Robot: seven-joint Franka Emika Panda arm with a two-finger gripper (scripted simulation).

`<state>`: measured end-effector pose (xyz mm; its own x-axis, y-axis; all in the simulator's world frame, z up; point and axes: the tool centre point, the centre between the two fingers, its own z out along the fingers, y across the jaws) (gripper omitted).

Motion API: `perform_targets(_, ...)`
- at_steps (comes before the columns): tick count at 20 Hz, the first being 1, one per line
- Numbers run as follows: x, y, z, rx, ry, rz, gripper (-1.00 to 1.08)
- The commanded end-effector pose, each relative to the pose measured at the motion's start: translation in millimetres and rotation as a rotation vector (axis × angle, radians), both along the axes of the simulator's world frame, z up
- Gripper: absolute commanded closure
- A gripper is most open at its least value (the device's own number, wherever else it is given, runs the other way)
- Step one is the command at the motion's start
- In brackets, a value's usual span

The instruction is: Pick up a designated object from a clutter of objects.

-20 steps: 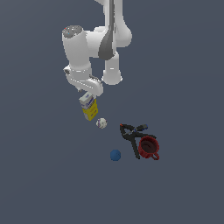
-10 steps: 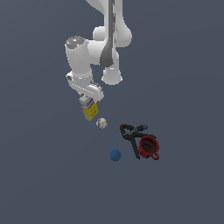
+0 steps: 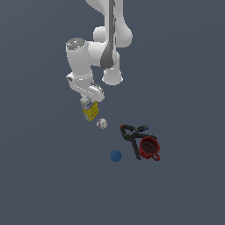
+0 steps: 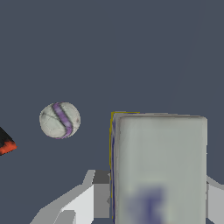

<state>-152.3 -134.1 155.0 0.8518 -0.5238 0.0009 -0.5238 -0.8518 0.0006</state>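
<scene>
The designated object, a small upright carton with a white top and yellow lower half, stands at the exterior view's left end of the clutter of objects. My gripper reaches down over its top. In the wrist view the carton's white top fills the space between my fingers, which lie against both of its sides, so the gripper is shut on it. A whitish ball with a purple stripe lies just beside the carton, apart from it.
A black clamp and a dark red mug lie toward the exterior view's right, touching each other. A blue ball sits alone to the left of them. A black and orange tip of the clamp shows at the wrist view's edge.
The wrist has sunk slightly over the carton and the arm's upper links have shifted a little. The carton and the other items stay where they were.
</scene>
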Motion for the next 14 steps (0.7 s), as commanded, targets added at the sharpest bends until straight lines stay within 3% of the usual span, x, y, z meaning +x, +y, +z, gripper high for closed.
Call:
perform_targets(1,0,0,-1,0.0,0.001,0.0,1.08)
perform_targets(14,3,-3,20,-0.001,0.0,-0.001,1.08)
